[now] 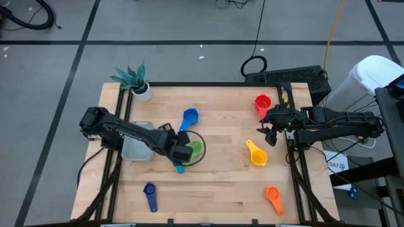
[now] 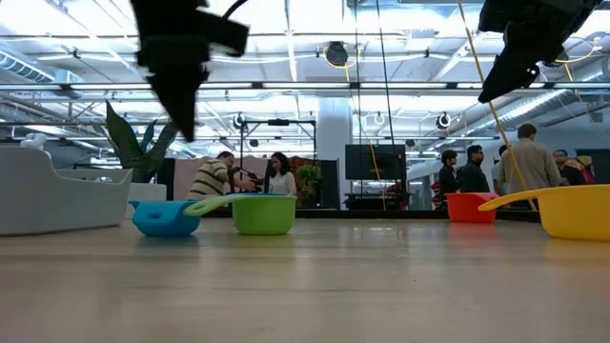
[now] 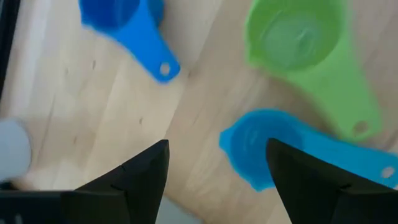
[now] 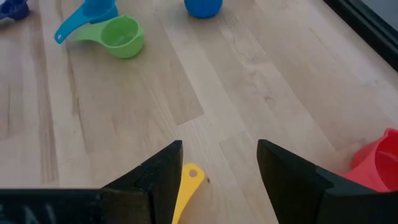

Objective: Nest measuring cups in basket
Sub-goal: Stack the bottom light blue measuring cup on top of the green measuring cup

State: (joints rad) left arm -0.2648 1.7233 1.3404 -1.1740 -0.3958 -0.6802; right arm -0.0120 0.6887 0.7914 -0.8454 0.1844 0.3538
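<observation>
At frame centre, the left gripper (image 1: 184, 154) hovers with fingers spread over the green cup (image 1: 195, 149) and light blue cup (image 3: 261, 147); the right gripper (image 1: 270, 133) waits at right, fingers spread.

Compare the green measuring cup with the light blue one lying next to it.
The green plastic measuring cup has a wider bowl than the light blue plastic measuring cup. The left gripper hangs open over the light blue cup; the green one lies just beyond. Both rest on the wooden table, bowls up, outside the basket.

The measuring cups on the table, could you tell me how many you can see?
7: red far right, yellow, orange near right, blue, green, light blue mid-table, dark blue near left.
</observation>
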